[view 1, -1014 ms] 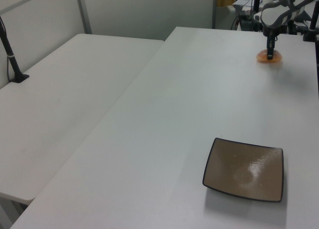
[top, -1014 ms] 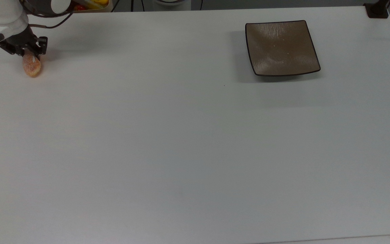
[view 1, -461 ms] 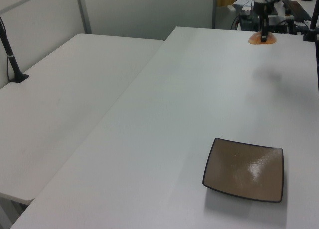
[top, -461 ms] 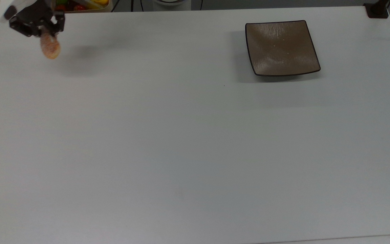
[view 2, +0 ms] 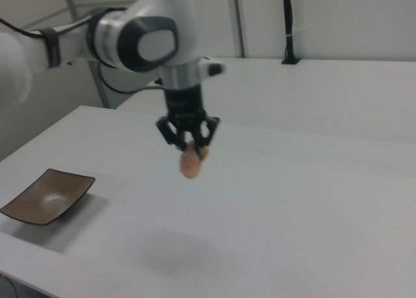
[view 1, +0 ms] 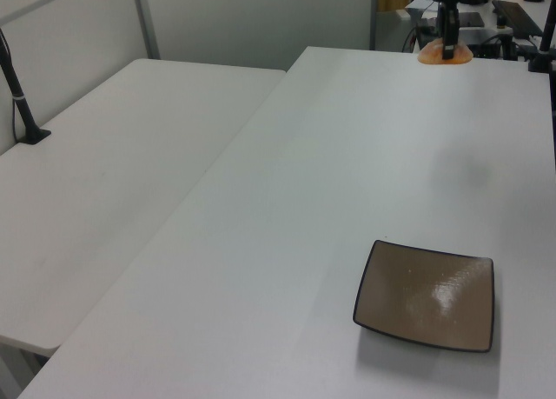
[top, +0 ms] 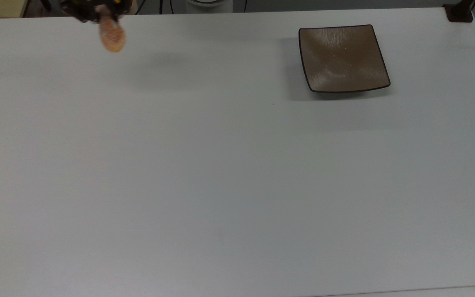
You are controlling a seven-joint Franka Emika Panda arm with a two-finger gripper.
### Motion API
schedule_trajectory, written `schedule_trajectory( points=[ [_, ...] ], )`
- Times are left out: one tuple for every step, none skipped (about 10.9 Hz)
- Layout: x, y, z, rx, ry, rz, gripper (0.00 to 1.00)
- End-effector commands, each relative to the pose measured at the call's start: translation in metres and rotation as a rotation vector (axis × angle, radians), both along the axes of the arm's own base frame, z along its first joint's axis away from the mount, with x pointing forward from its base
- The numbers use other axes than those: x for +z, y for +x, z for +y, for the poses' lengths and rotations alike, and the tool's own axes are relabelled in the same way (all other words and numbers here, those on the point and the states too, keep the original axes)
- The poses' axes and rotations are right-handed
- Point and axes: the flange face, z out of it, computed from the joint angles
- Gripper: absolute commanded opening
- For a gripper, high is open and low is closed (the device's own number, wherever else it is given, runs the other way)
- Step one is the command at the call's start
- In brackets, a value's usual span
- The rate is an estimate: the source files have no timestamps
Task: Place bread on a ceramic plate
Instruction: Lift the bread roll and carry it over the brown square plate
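Observation:
The bread (top: pixel 112 36), a small orange-brown roll, hangs in the air above the white table, held at its top by my gripper (top: pixel 102 14). From the side the gripper (view 2: pixel 190 146) is shut on the bread (view 2: pixel 191 163), well clear of the tabletop, with a soft shadow below. In the left view the bread (view 1: pixel 445 55) sits under the gripper (view 1: pixel 447 36) at the far end of the table. The square brown ceramic plate (top: pixel 342 57) lies bare at the top view's upper right, far from the bread; it also appears as the plate (view 1: pixel 427 294) and the plate (view 2: pixel 45 195).
A second white table (view 1: pixel 113 182) adjoins on the left view's left. A black post base (top: pixel 460 11) stands at the top view's far right corner. Cables and a container with colourful items lie beyond the table's far edge.
The gripper has lifted the bread off the table at the top view's left and carried it up and rightwards, toward the plate's side. The plate has not moved.

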Motion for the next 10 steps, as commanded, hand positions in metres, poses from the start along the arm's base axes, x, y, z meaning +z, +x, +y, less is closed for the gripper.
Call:
schedule_trajectory(
  points=[
    [0.025, -0.005, 0.091, -0.01, 0.01, 0.014, 0.28],
    [0.026, -0.006, 0.125, 0.01, 0.007, 0.019, 0.28],
    [0.025, -0.009, 0.158, 0.014, 0.006, 0.023, 0.28],
    [0.024, -0.013, 0.19, 0.018, 0.012, 0.029, 0.29],
    [0.021, -0.018, 0.222, 0.02, 0.007, 0.033, 0.29],
    [0.018, -0.026, 0.254, 0.018, 0.0, 0.04, 0.29],
    [0.014, -0.035, 0.286, 0.015, -0.009, 0.045, 0.29],
    [0.008, -0.045, 0.32, 0.007, -0.013, 0.047, 0.29],
    [-0.003, -0.055, 0.354, -0.001, -0.007, 0.071, 0.29],
    [-0.013, -0.063, 0.383, -0.013, 0.0, 0.077, 0.3]
  ],
)
